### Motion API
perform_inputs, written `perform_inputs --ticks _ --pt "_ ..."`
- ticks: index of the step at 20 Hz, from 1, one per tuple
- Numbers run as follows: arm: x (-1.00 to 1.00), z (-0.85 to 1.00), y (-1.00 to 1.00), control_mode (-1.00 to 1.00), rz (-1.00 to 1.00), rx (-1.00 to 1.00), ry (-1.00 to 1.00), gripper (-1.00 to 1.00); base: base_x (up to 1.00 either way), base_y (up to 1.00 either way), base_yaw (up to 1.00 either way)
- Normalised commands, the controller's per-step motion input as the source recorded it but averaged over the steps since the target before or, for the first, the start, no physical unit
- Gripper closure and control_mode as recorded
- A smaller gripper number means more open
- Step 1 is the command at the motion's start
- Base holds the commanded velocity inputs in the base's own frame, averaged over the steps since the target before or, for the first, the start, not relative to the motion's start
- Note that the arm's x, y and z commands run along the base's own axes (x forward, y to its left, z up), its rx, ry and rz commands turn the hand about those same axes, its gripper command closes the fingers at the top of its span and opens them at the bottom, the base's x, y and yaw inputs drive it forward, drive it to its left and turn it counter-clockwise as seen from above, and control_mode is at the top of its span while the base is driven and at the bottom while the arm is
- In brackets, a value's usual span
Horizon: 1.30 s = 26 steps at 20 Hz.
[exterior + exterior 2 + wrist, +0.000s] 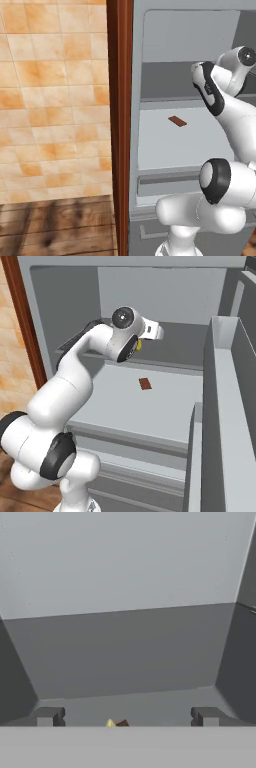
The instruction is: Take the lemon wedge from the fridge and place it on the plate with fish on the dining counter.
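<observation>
Here, left base view: I see the fridge (165, 150) standing open beside a brown wooden post (120, 125), with the arm (220, 100) reaching onto the upper shelf; a small flat brown piece (177, 121) lies on the pale shelf below.
Right base view, arm: I see the wrist bent over the upper shelf (185, 348), hand pointing toward the back wall.
Right base view, lemon wedge: a speck of bright yellow, the lemon wedge (139, 344), shows just beside the wrist on that upper shelf; the brown piece sits well below it.
Hand view, gripper: the gripper (127, 717) has its fingers spread wide apart, nothing between them.
Hand view, target: the yellow tip of the wedge peeks at the bottom edge, left of centre between the fingertips, with a dark brownish bit (122, 724) touching it.
Step in hand, my judgement: approach to the grasp. I would tilt the hand down, centre the wedge between the fingers, then close gently, since so small a thing slips easily.
Writing: none that I can read.
</observation>
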Motion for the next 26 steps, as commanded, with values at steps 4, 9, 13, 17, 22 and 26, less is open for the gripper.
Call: perform_inputs --ticks 4,9,13,17,22,26 --pt "-0.41 0.0 0.19 -1.0 0.0 0.0 0.0 -1.0 0.0 0.0 0.0" --pt "-0.15 -0.02 0.1 -1.0 0.0 0.0 0.02 -1.0 0.0 0.0 0.0" --pt "0.0 -0.14 0.02 -1.0 0.0 0.0 0.08 -1.0 0.0 0.0 0.0" --pt "-0.04 -0.06 0.0 -1.0 0.0 0.0 0.05 -1.0 0.0 0.0 0.0" --pt "-0.15 -0.1 0.0 -1.0 0.0 0.0 0.05 -1.0 0.0 0.0 0.0" --pt "-0.06 -0.15 0.0 -1.0 0.0 0.0 0.03 -1.0 0.0 0.0 0.0"
